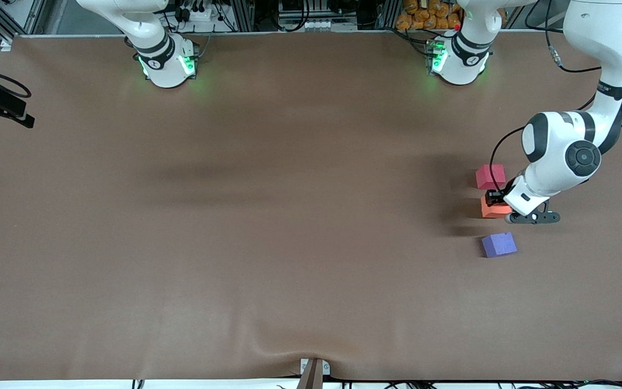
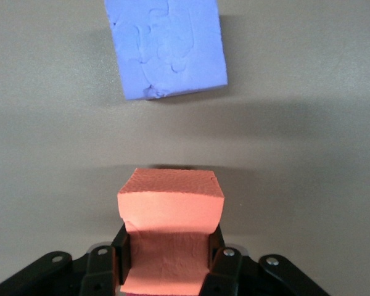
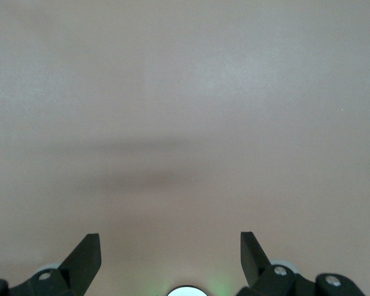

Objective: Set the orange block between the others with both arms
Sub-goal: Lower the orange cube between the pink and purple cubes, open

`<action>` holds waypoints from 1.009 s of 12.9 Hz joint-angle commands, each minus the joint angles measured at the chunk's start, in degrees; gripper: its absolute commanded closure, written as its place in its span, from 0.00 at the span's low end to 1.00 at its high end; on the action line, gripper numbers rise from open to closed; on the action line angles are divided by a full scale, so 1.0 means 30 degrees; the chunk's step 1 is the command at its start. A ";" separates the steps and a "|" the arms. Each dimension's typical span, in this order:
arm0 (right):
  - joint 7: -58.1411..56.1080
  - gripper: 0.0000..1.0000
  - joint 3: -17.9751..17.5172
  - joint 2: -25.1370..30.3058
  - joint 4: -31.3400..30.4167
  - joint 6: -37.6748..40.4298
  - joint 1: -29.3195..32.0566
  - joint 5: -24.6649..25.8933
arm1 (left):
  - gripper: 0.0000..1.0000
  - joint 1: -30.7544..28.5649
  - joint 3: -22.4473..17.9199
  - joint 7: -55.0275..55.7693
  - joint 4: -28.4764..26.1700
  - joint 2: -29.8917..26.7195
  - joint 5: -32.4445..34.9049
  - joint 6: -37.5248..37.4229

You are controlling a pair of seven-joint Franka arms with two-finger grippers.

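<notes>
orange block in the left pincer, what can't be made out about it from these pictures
- Front view: the left pincer and wrist cover much of the orange block; whether it rests on the table is hidden.
- Left wrist view: the red-pink cube is out of frame; only the purple-blue cube shows.
- Right wrist view: only bare table and the open right pincer.

We see three blocks in a row near the counter's (image 1: pixel 289 216) edge at the left arm's end: the middle block (image 1: pixel 492 209) between the farthest block (image 1: pixel 490 176) and the nearest block (image 1: pixel 499 244).

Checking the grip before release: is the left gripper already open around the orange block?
No, the left gripper is shut on the orange block, its fingers denting the foam sides.
</notes>
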State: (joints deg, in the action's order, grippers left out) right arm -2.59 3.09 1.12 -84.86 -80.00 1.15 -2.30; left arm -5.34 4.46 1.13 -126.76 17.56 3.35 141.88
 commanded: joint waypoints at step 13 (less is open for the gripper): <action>0.0191 0.00 -0.0092 0.0124 0.0044 0.0181 0.0055 -0.0111 | 0.00 -0.0533 0.0301 0.0324 0.0270 0.0538 0.0378 0.1487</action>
State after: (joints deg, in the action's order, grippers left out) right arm -2.59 3.07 1.12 -84.86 -79.97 1.15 -2.30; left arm -6.41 4.67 1.13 -127.04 20.04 3.35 146.32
